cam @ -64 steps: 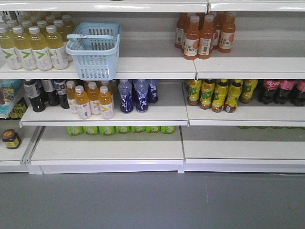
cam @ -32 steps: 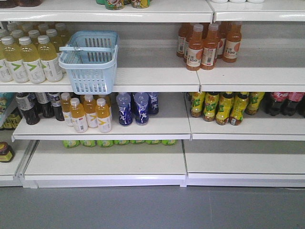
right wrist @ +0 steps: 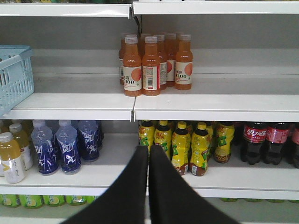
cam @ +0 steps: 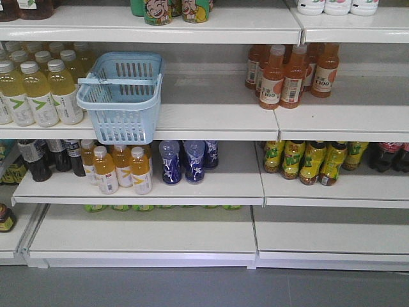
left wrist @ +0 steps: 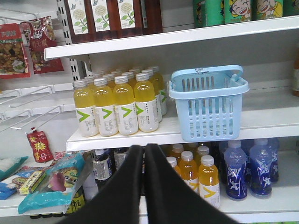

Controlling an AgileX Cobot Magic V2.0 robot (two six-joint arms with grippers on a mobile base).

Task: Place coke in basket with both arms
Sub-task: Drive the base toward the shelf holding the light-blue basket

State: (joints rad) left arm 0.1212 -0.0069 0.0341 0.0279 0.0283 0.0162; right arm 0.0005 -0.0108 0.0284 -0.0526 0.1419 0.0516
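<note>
basket [cam: 121, 125] lower, up-right of left hand [left wrist: 143, 149]

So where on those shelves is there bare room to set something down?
Bare shelf lies between the basket and the orange bottles, and below between the blue bottles and the green-labelled bottles. Left of the basket, yellow bottles crowd it.

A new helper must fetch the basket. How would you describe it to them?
On the white shelving, find the left bay's shelf with yellow drink bottles. The basket stands right of them, the only pale blue slotted container among bottles.
</note>
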